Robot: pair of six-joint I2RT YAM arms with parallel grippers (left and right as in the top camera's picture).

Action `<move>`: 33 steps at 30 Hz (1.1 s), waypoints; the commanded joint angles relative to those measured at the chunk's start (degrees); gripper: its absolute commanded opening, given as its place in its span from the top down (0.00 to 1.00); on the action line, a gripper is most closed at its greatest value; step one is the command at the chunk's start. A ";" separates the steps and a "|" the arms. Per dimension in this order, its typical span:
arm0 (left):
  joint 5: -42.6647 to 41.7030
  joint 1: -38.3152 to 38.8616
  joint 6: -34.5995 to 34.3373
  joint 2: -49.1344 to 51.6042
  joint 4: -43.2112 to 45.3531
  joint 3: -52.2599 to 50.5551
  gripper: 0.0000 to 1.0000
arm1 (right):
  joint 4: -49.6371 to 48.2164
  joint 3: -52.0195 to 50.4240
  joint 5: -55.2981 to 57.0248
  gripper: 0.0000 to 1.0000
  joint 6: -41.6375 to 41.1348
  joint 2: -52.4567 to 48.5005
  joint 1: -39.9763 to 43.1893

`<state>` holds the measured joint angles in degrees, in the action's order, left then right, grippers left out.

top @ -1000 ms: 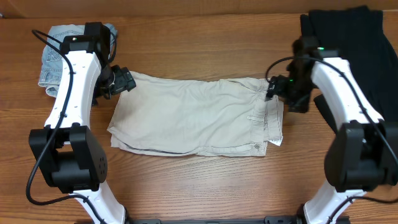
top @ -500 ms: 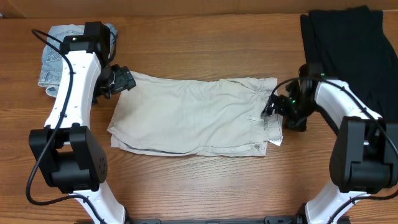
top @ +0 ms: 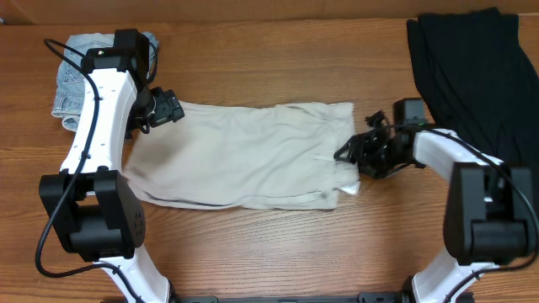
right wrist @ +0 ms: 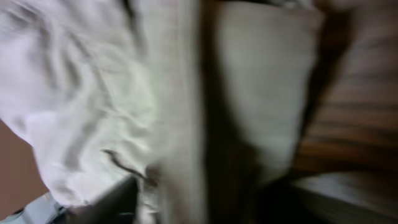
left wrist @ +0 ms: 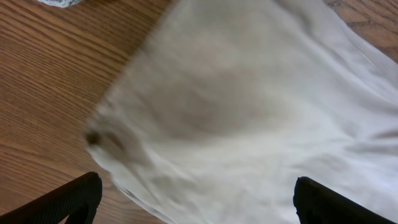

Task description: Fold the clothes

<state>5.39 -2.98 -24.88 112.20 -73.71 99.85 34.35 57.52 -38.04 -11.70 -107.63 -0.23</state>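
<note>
Cream shorts point(top: 244, 156) spread flat; left gripper point(top: 166, 109) at their upper-left corner, fingers apart; right gripper point(top: 352, 154) at their right edge — grip indiscernible, wrist view blurred

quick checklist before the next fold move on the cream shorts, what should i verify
1. Left hand open above a corner of the cream shorts: ok
2. Right hand grip on the shorts' right edge: cannot tell, wrist view blurred
3. Cream shorts lying flat: not ok, right edge bunched
4. Denim shorts apart from the cream shorts: ok
5. Black garment apart from the cream shorts: ok
</note>
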 commanded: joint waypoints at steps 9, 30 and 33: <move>-0.55 0.39 1.14 -0.15 0.07 1.33 0.00 | -1.20 -1.07 -5.57 0.96 -1.77 -2.82 0.74; -0.55 0.39 1.16 -0.15 0.90 1.33 0.00 | 35.21 23.98 15.50 0.91 10.01 3.74 17.66; -0.55 0.39 1.16 -0.15 0.98 1.33 0.00 | 32.57 20.02 20.33 0.78 6.32 3.74 16.15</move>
<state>5.08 -2.98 -24.88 112.20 -72.82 99.85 68.12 80.95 -24.53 -1.21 -104.79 17.61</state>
